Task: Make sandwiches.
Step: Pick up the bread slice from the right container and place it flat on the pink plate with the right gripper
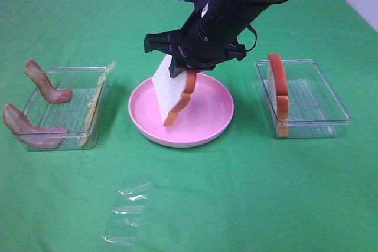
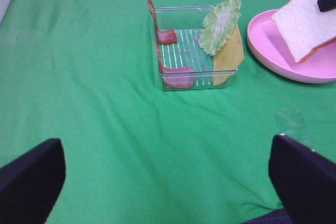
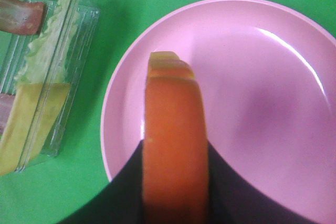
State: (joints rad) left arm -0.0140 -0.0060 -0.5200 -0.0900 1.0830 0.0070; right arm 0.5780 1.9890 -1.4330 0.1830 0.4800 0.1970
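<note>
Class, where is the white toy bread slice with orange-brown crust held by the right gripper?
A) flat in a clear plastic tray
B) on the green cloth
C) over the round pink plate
C: the right gripper grips the bread slice over the pink plate.

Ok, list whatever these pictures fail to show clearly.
- Tips of the right claw: in the high view, covered by the arm and the bread slice; the right wrist view shows only dark blur beside the crust.
- Whether the slice touches the pink plate: its own edge hides the spot.
- The left claw: in the left wrist view, cut off by the picture's edge; absent from the high view.
- Clear film on the cloth: too transparent to identify.
</note>
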